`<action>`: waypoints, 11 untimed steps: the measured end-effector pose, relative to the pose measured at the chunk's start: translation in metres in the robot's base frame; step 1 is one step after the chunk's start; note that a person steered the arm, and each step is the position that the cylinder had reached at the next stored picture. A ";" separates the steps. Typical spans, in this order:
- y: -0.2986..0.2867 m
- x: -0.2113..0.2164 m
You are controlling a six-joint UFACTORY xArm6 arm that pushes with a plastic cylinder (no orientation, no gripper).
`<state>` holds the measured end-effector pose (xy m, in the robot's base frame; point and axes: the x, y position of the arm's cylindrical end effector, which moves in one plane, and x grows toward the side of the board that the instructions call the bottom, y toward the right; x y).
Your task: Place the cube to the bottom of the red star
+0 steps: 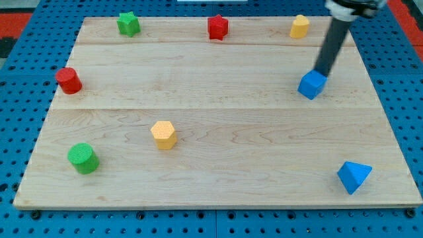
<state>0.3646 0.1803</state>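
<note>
Wooden tabletop (218,125) carries blocks spread wide, mostly near edges, so the middle is free for pushing. No gripper on this rig, so nothing to spread or pinch, just a rod. My tip (322,71) sits touching the blue cube (312,84) at its upper-right side, view's right, prob. set to shove it leftward. Red star (217,27) at view's top centre, well apart; cube needs to end just below it.
</note>
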 end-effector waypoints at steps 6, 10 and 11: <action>-0.071 0.020; -0.055 -0.017; -0.034 0.010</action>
